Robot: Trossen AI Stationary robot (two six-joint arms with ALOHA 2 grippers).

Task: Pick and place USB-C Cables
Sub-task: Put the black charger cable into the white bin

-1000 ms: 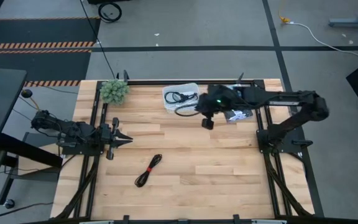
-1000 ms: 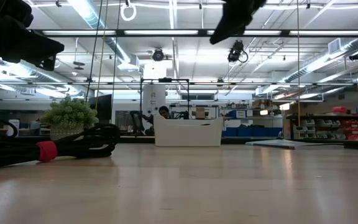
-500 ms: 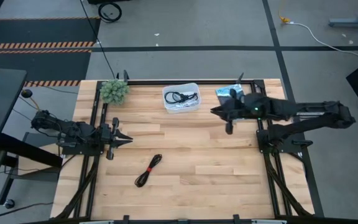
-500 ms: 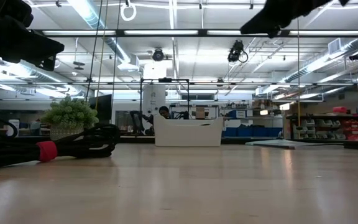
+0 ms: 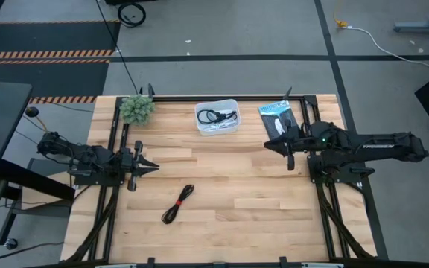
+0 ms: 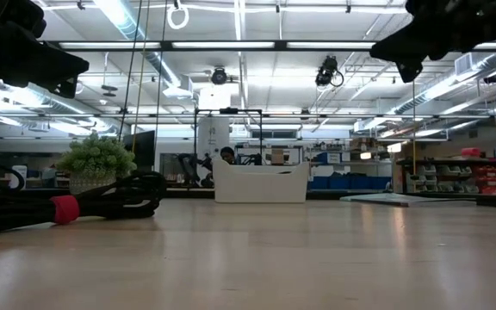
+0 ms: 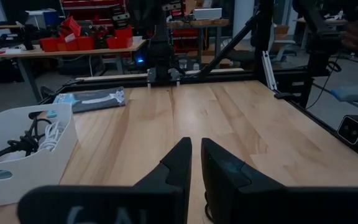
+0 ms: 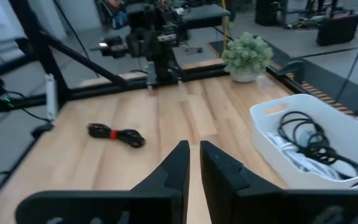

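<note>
A black cable with a red tie (image 5: 177, 204) lies coiled on the wooden table, also in the right wrist view (image 8: 116, 134) and close up in the low view (image 6: 67, 205). A white bin (image 5: 217, 117) at the far middle holds a black cable (image 8: 306, 140) and a white cable (image 8: 294, 158). My right gripper (image 5: 268, 143) is shut and empty at the table's right, above the wood. My left gripper (image 5: 153, 167) is shut and empty at the table's left side.
A small potted green plant stands at the far left corner. A flat black-and-blue packet (image 5: 278, 115) lies at the far right, near my right arm. Black frame rails run along the table's edges. Bare wood lies between the arms.
My right gripper has drawn back from beside the white bin toward the table's right edge, its arm folding back, and now sits near the right rail. The bin's black cable, which hung out toward my right gripper, now lies inside the bin; the red-tied cable and the bin have stayed where they were.
</note>
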